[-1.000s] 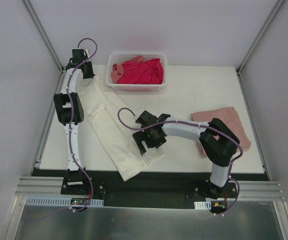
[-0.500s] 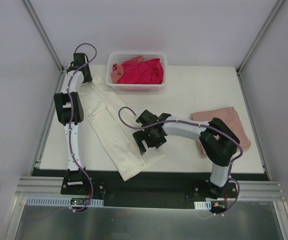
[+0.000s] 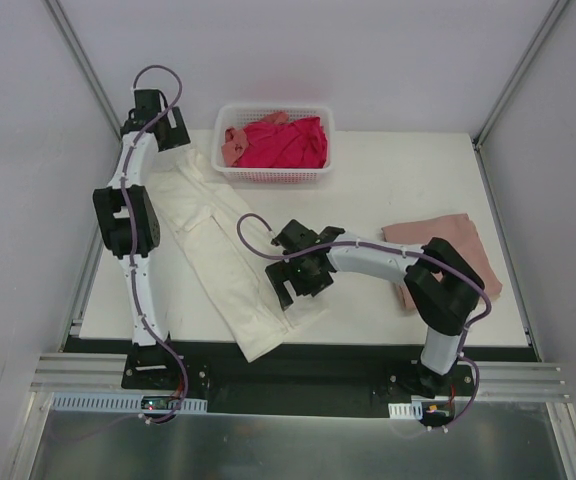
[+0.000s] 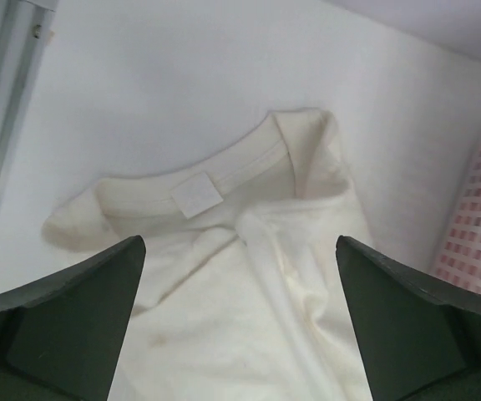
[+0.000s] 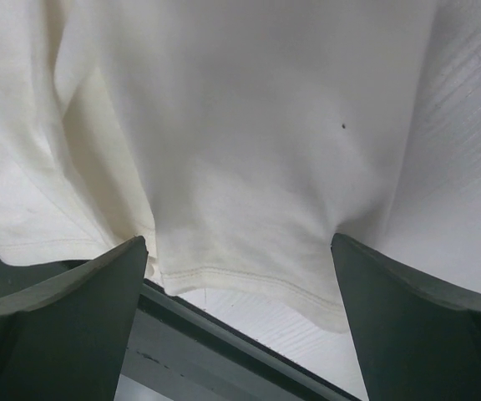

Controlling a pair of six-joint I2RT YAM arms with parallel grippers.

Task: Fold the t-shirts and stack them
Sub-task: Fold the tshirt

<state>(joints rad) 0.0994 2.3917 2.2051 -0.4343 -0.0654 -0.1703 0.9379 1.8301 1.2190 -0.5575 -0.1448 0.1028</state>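
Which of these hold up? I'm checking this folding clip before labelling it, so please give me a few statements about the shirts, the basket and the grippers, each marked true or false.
1. The cream shirt lies as a long strip on the table. True.
2. The left gripper is shut on the collar. False: it is open above the collar and holds nothing.
3. The basket is empty. False: it holds a red shirt and a salmon shirt.
4. A pink shirt lies folded on the right arm's side. True.
5. The right gripper is open over the cream shirt's hem. True.
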